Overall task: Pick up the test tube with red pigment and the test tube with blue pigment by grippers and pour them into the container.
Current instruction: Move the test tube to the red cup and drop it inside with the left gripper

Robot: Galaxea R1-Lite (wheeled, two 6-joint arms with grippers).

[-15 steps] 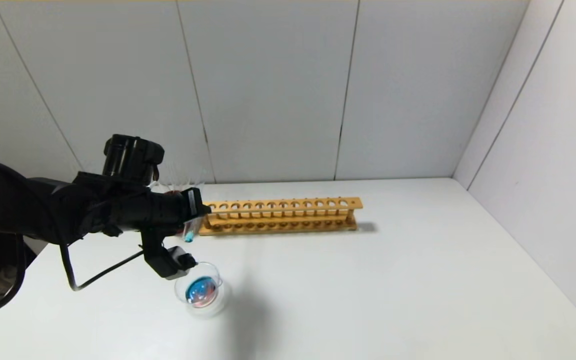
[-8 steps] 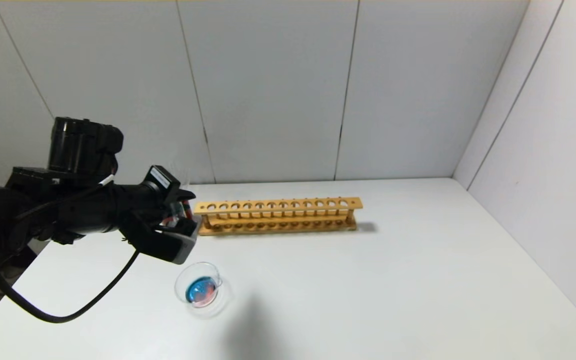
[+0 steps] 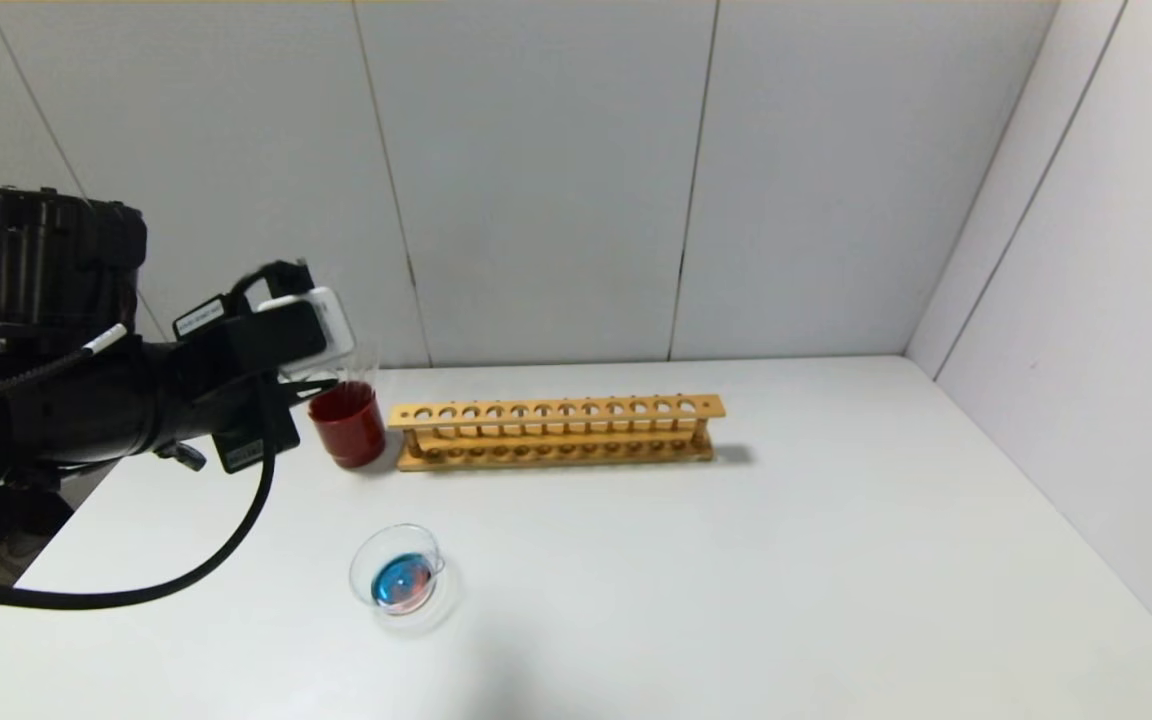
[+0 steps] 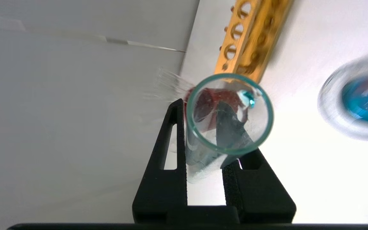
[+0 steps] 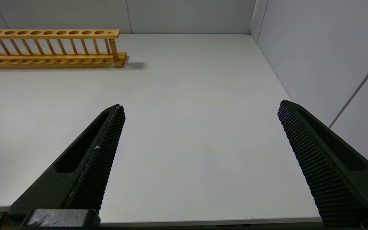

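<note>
Test tube with blue pigment [image 4: 228,115]: clamped between the fingers of the left gripper [image 4: 203,172], its open mouth facing the wrist camera, with only a teal drop clinging near the rim. A second ago this gripper hung tilted just above the container [image 3: 399,580]; it has since swung up and back toward the robot's left, and in the head view it now sits [image 3: 286,345] level with, and just beside, the dark red cup [image 3: 348,425]. The withdrawal suggests that the blue pour is finished and the emptied tube is being carried off, probably to the cup.

Container: a low clear glass dish on the table [image 3: 736,560], in front of the wooden tube rack [image 3: 556,430], holding a pool of blue liquid with an orange-red patch in it. Both pigments therefore appear to be already in the dish. The test tube with red pigment cannot be picked out; faint clear tubes seem to stand in the red cup.

Rack: every visible hole is empty.

Right gripper [image 5: 200,153]: parked over bare table, well apart from the work, fingers spread wide and holding nothing.
</note>
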